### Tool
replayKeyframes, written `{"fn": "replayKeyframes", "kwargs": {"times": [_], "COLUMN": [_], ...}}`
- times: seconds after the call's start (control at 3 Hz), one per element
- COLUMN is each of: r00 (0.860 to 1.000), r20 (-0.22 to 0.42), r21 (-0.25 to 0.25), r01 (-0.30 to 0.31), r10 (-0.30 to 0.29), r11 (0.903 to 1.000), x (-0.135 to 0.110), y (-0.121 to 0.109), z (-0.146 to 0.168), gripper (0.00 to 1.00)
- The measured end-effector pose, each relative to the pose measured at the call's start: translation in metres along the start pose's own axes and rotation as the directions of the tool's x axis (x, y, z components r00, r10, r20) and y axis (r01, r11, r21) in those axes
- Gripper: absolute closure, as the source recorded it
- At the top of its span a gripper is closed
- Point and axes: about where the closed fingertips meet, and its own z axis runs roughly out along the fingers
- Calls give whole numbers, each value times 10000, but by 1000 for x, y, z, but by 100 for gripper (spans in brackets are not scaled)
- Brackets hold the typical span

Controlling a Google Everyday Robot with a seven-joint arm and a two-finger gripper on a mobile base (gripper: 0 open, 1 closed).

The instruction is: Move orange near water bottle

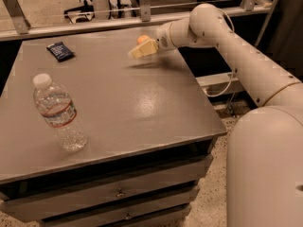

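The orange (142,39) sits near the far edge of the grey table (142,103), partly hidden behind my gripper (140,49). The gripper reaches in from the right on the white arm (222,32) and is right at the orange, low over the tabletop. I cannot tell whether it touches the fruit. The water bottle (57,111), clear with a white cap and a red-striped label, stands upright at the front left of the table, far from the orange.
A small dark packet (60,50) lies at the back left of the table. A metal rail (94,20) runs behind the table's far edge. Drawers (118,193) sit below the front edge. The robot's white body (265,169) fills the lower right.
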Motion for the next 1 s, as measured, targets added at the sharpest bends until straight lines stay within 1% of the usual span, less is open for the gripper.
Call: {"fn": "replayKeyframes", "kwargs": {"times": [0.33, 0.67, 1.0], "r00": [9998, 9996, 9986], "r20": [67, 225, 535], "r21": [55, 107, 234], "r01": [-175, -199, -26], "r10": [175, 197, 13], "r11": [9998, 9997, 9997], "x": [6, 6, -1], "y": [-3, -4, -4], "z": [6, 5, -8], "gripper": [34, 57, 80]}}
